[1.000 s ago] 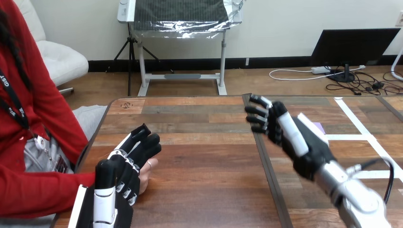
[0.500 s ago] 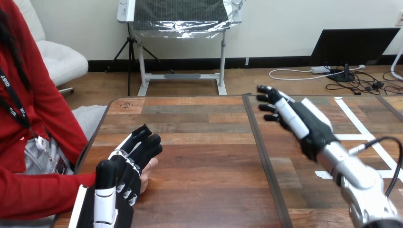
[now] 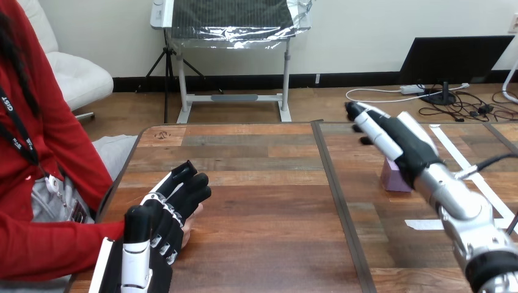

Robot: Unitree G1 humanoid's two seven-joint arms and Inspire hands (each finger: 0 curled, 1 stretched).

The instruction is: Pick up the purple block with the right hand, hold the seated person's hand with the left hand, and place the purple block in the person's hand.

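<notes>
The purple block (image 3: 396,177) sits on the right half of the wooden table (image 3: 262,201), its top right corner hidden by my right wrist. My right hand (image 3: 394,139) hovers just above and behind it, fingers straight and pointing to the far left, holding nothing. At the near left, my left hand (image 3: 162,215) lies over the person's hand (image 3: 190,221) with its fingers curled across it and its thumb raised beside it. Only the edge of the person's hand peeks out beneath my fingers; a red sleeve (image 3: 55,247) leads to it from the left.
A dark seam (image 3: 337,189) runs front to back between the two tabletops. White tape lines (image 3: 459,160) and a short tape strip (image 3: 423,224) mark the right part. The person sits close against the table's left edge.
My right hand has swung to the right and farther away, uncovering the purple block below it. My left hand stays on the person's hand.
</notes>
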